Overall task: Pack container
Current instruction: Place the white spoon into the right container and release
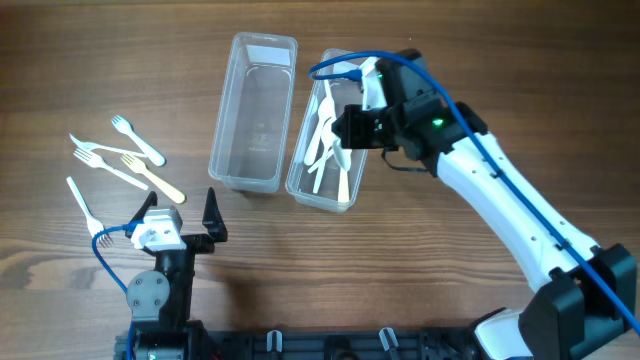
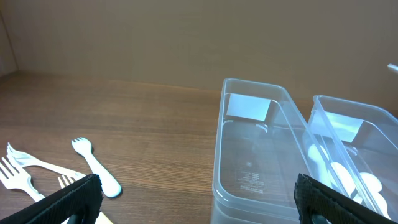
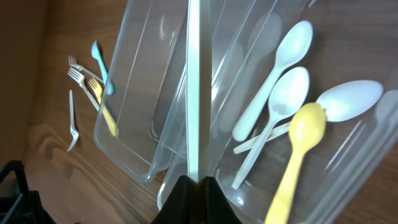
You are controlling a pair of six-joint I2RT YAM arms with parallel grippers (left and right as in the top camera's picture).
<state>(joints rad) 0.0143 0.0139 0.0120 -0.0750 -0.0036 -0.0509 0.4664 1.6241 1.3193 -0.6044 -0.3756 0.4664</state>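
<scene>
Two clear plastic containers stand side by side. The left container (image 1: pixel 262 42) is empty. The right container (image 1: pixel 318 198) holds several white spoons (image 3: pixel 273 93) and a yellow spoon (image 3: pixel 300 149). My right gripper (image 3: pixel 194 183) is shut on the long handle of a white plastic utensil (image 3: pixel 194 93), above the right container's left wall; its head shows below the gripper. In the overhead view, this gripper (image 1: pixel 345 128) hovers over the right container. Several forks (image 1: pixel 125 160) lie on the wood at the left. My left gripper (image 1: pixel 182 215) is open and empty near the front edge.
The forks also show in the left wrist view (image 2: pixel 96 169), left of the empty container (image 2: pixel 261 186). A single white fork (image 1: pixel 83 205) lies close to my left gripper. The right arm reaches across from the front right corner.
</scene>
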